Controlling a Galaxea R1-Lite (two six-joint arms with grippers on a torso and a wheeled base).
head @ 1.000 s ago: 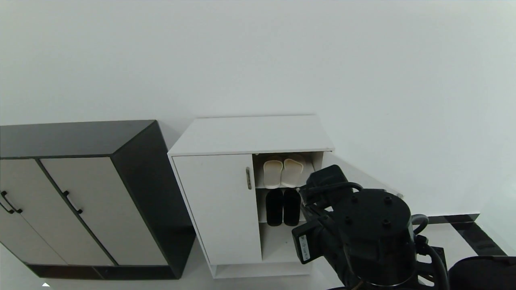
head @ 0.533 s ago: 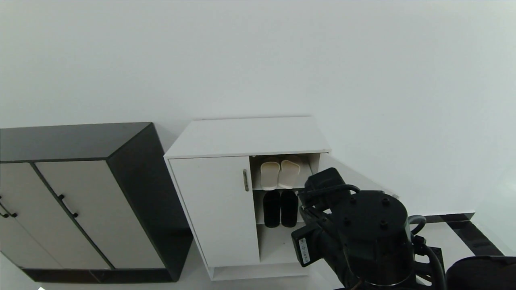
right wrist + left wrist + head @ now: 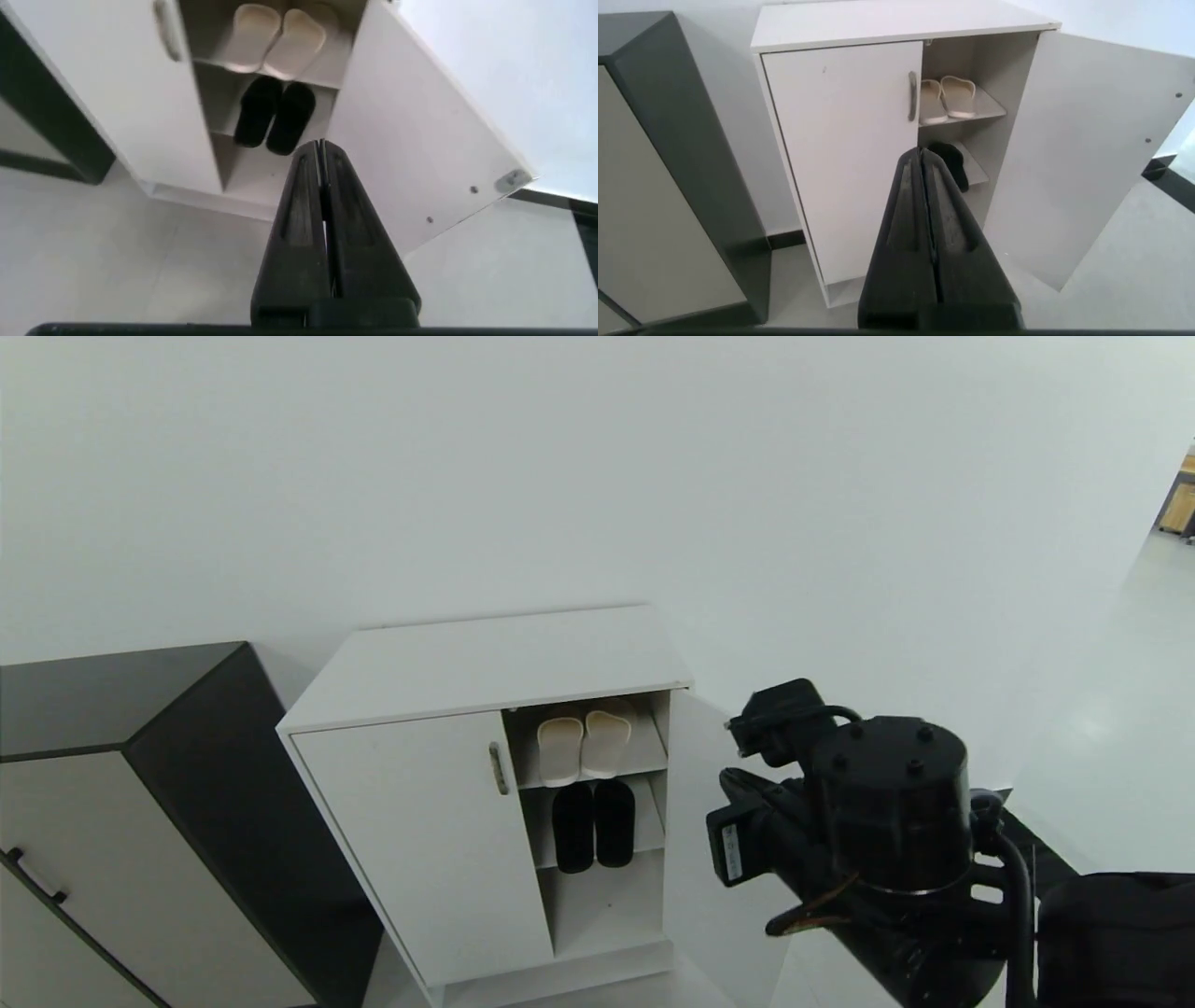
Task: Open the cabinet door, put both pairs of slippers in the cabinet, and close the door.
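White wooden cabinet [image 3: 485, 658] sits lower centre of the head view, right door [image 3: 1102, 159] swung open, left door [image 3: 420, 840] shut. Cream slipper pair [image 3: 583, 747] on top shelf [image 3: 649, 756], black slipper pair [image 3: 593, 821] on the middle shelf [image 3: 646, 823] just below. Left jaws and right jaws both pressed together.

No legible text, labels, numbers or signs anywhere.

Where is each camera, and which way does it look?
Head view: on the robot's head, looking forward and down at the white cabinet; right arm shows.
Left wrist view: on the left arm, facing the cabinet front; shut left gripper shows.
Right wrist view: on the right arm, facing the open door and shelves; shut right gripper shows.
All three see cream slippers above black slippers.
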